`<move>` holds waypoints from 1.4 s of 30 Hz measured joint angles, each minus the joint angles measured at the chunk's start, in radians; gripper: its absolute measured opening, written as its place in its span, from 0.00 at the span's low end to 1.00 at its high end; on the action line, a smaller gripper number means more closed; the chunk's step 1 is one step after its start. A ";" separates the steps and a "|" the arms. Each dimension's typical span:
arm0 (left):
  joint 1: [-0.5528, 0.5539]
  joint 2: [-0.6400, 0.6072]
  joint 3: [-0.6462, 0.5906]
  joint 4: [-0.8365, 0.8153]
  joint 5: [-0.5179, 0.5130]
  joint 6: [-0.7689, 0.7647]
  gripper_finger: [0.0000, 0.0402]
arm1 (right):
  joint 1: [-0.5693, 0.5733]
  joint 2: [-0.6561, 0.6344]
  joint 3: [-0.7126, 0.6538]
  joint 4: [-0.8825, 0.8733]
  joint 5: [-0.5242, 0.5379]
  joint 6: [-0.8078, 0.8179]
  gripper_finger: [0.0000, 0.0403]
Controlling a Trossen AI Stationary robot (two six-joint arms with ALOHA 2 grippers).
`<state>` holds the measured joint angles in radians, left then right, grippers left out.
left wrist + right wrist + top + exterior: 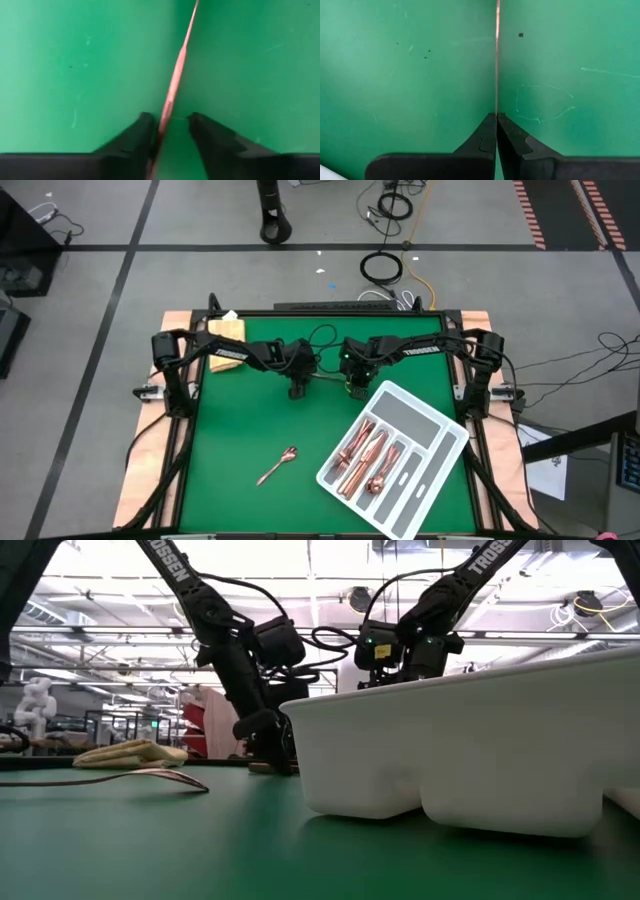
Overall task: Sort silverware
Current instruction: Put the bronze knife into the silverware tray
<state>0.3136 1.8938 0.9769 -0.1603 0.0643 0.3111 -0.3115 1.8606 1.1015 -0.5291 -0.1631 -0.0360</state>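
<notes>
Copper-toned and very thin: slim piece of silverware [176, 80], stretched across the green mat [240, 420] between both grippers, just above centre in the high view. Cannot tell whether fork, spoon or knife.

Right gripper [496, 117], right of centre in the high view, just above the tray's top corner: jaws pressed fully together, pinching one end of that slim piece, seen edge-on as a fine line running up the middle of the right wrist view.

Left gripper [170, 120], left of centre in the high view, facing the right one: jaws parted, straddling the other end of the same piece without clamping it. Strip close to one finger [142, 131], clear green gap before the other. Low down near the mat in the low view, left of centre.

White-and-grey divided tray [428, 408] at lower right of the high view, set at a slant. Sorted pieces [360, 455] in copper lying lengthwise in its long compartments toward the lower-left side. Filling the right half of the low view as a tall white wall.

Loose piece [277, 467] alone on the mat, lower centre-left of the high view, well apart from tray and grippers.

Folded yellow cloth [226, 330] at the mat's upper-left corner, beside the left arm.
</notes>
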 joint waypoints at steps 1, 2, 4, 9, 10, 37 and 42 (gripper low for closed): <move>-0.004 0.001 -0.001 0.005 -0.006 -0.009 0.33 | 0.000 0.000 0.000 0.000 -0.001 0.000 0.00; -0.005 0.002 -0.001 0.008 -0.004 -0.010 0.26 | 0.000 0.000 0.000 0.000 -0.001 0.001 0.00; -0.006 0.002 -0.001 0.008 -0.003 -0.002 0.11 | 0.000 0.000 0.000 0.001 -0.002 0.009 0.00; -0.008 0.008 0.000 -0.005 0.035 -0.004 0.05 | -0.002 0.000 0.000 0.005 0.004 0.045 0.00; -0.009 0.001 -0.001 -0.006 0.037 -0.023 0.05 | -0.002 -0.002 0.000 0.006 0.005 0.063 0.00; 0.035 -0.282 -0.008 -0.011 0.275 -0.515 0.03 | -0.029 -0.490 -0.001 -0.050 0.265 0.452 0.32; -0.027 -0.403 -0.006 0.102 0.257 -0.834 0.03 | -0.029 -0.654 0.000 -0.094 0.349 0.525 0.32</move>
<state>0.2864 1.4909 0.9706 -0.0584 0.3214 -0.5230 -0.3405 1.2065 1.1011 -0.6231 0.1857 0.4888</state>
